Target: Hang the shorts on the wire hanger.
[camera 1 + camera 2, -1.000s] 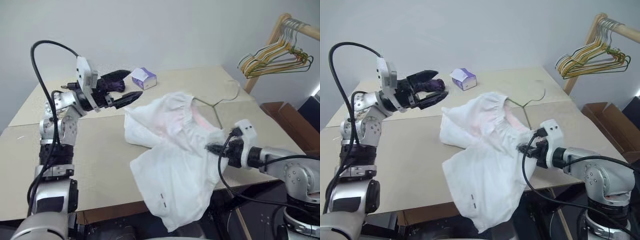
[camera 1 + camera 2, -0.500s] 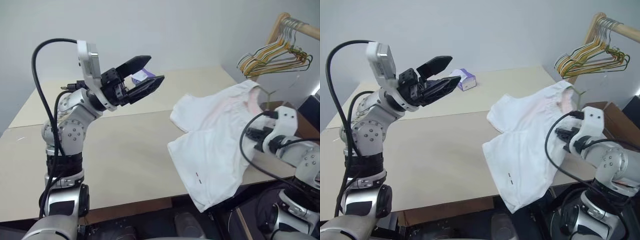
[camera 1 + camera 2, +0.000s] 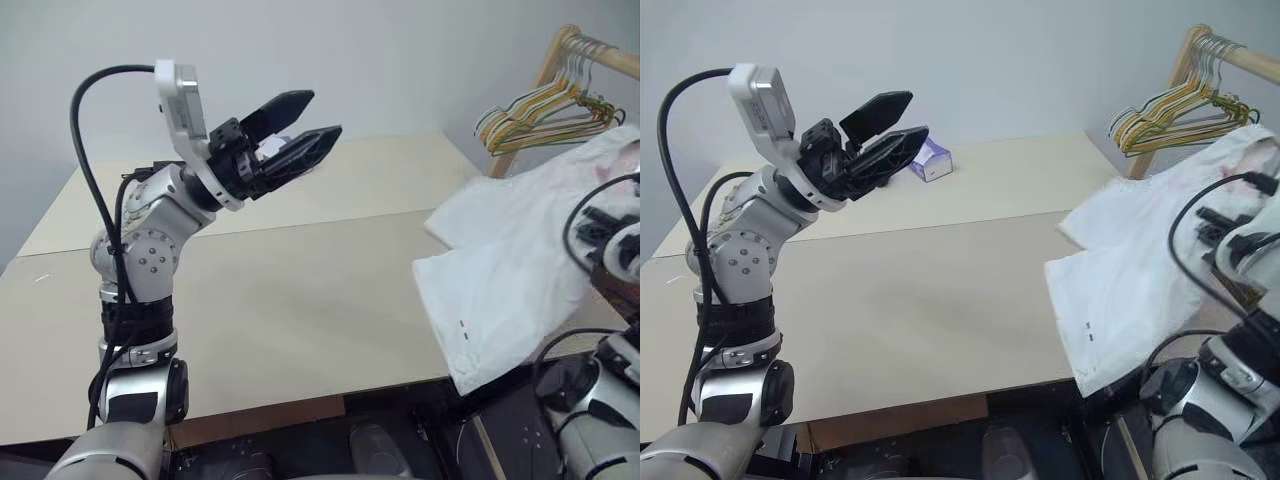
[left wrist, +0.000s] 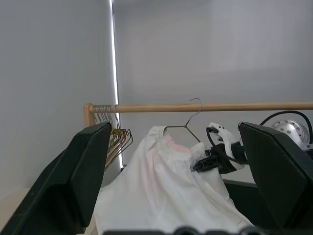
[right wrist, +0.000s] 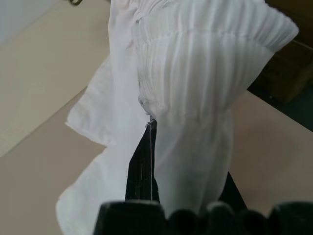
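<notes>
While the right gripper (image 5: 149,122) is closed tight on the gathered waistband of the shorts (image 3: 510,270), the garment is lifted at the right edge of the head views, its legs trailing down across the table (image 3: 300,310) corner and over the front edge. Seen from the left wrist, the wire hanger (image 4: 188,122) sits inside the waistband, its hook rising across the wooden rail (image 4: 205,106) without visibly catching it. The left gripper (image 3: 300,135) is raised in the upper left of the frame, fingers (image 3: 280,105) spread wide and holding nothing, well apart from the cloth. A bunch of coloured hangers (image 3: 545,115) hangs at the upper right; a small tissue box (image 3: 931,158) lies behind the left gripper. Judgement: the shorts appear already threaded on the hanger; hooking onto the rail and release remain.
</notes>
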